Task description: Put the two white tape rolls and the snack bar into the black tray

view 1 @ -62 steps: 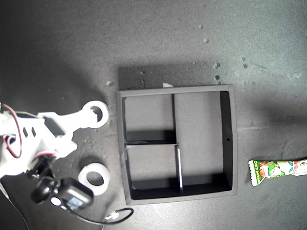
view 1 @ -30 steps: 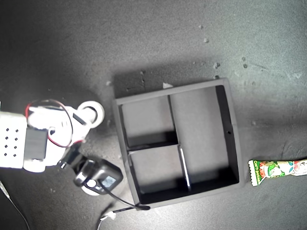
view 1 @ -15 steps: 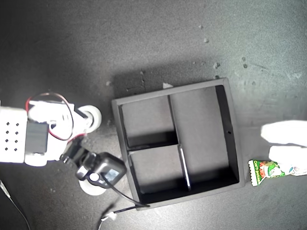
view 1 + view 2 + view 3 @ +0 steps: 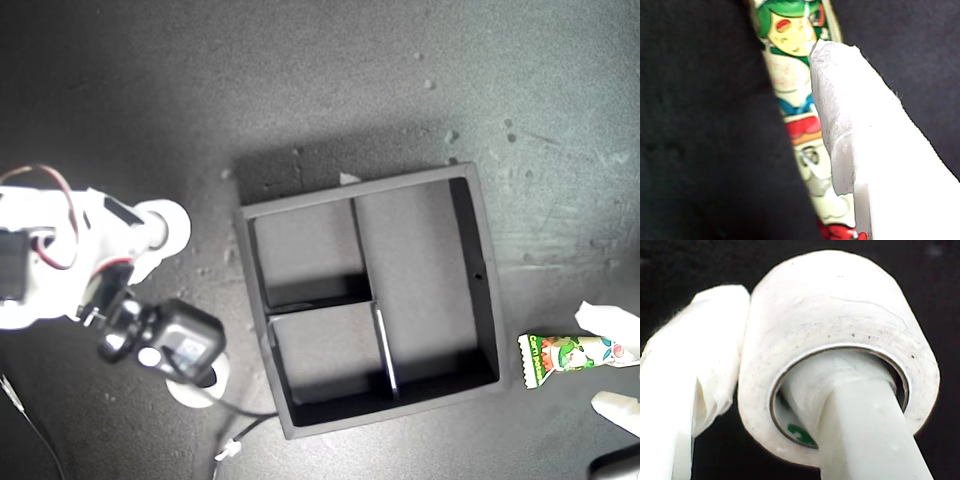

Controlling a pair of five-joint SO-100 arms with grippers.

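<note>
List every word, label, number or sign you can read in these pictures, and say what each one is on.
Snack bar: yellow lettering and cartoon print on the wrapper, the lettering reads roughly "Corn Potage".
Tape roll held by my second hand: a green mark inside the core, only partly showing, not readable.
Black tray: no text.
Nothing else carries readable text.
</note>
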